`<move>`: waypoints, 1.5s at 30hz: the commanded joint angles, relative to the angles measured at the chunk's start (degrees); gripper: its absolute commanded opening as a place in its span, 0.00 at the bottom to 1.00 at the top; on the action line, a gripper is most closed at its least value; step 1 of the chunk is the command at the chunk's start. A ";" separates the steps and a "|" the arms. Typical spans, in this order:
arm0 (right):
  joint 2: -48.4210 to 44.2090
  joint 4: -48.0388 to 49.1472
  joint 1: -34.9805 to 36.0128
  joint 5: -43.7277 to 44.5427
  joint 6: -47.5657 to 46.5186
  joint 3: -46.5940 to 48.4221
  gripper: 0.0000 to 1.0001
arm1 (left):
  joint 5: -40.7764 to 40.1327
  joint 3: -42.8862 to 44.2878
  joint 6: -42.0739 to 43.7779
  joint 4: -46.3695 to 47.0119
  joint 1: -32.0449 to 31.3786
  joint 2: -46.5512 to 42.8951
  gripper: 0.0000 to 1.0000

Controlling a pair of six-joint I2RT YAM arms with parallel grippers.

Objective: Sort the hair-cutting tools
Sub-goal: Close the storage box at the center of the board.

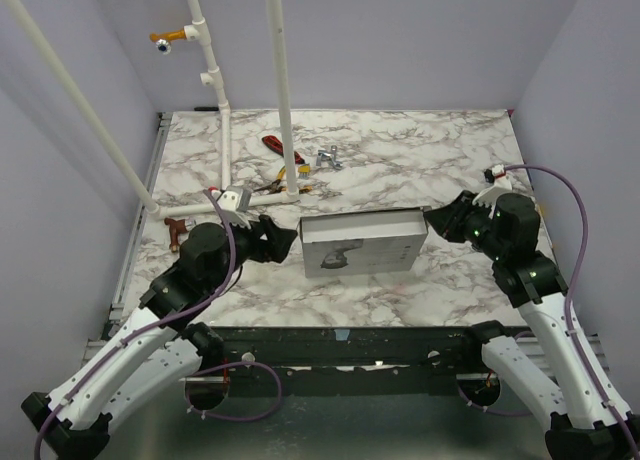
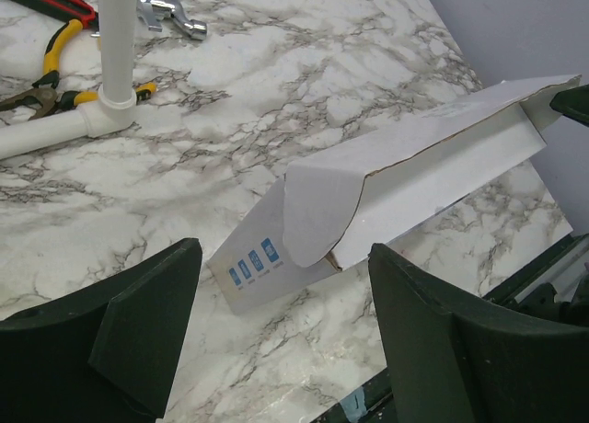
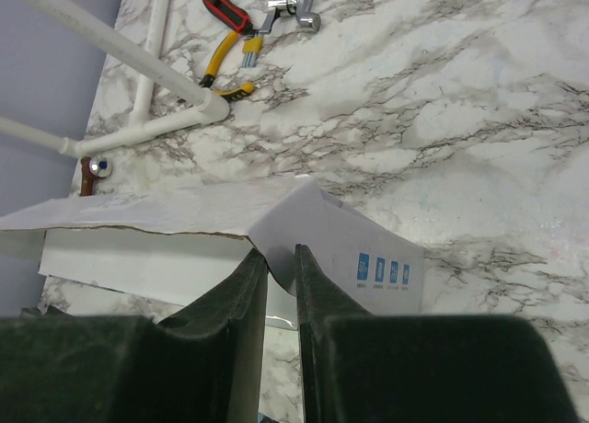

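No loose hair-cutting tools show in any view. A white cardboard box (image 1: 360, 242) with a clipper picture on its front lies near the table's front edge. Its lid is partly lifted in the left wrist view (image 2: 433, 165). My right gripper (image 1: 440, 220) is at the box's right end, shut on the end flap (image 3: 317, 221), with both fingers (image 3: 241, 294) pinching it. My left gripper (image 1: 285, 242) is wide open and empty just off the box's left end, with the flap with blue labels (image 2: 267, 257) ahead between the fingers (image 2: 147, 313).
A white pipe frame (image 1: 285, 80) stands on the table behind the box. Red-handled pliers (image 1: 272, 143), yellow-handled pliers (image 1: 285, 178) and a silver metal piece (image 1: 327, 158) lie by it. A reddish-brown T-shaped piece (image 1: 175, 238) lies at the left edge.
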 commanded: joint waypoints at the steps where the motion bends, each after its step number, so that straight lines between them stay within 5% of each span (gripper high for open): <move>1: -0.35 0.55 0.01 -1.67 0.14 2.55 0.18 | 4.76 3.88 3.96 -0.04 0.35 3.61 0.74; 9: 0.62 -0.82 0.08 -2.36 0.64 4.16 0.18 | 6.34 9.41 9.09 -4.49 0.31 11.46 0.68; 18: 1.47 -1.57 0.08 -3.58 1.61 5.10 0.13 | 3.21 10.47 8.45 -2.00 0.35 13.42 0.34; 27: 2.33 -1.71 0.08 -4.81 4.24 5.80 0.01 | 3.63 11.34 8.05 -0.51 0.30 14.48 0.18; 45: 3.87 -4.09 0.07 -3.35 4.08 8.69 0.01 | 2.75 11.97 8.31 -0.35 0.35 16.19 0.14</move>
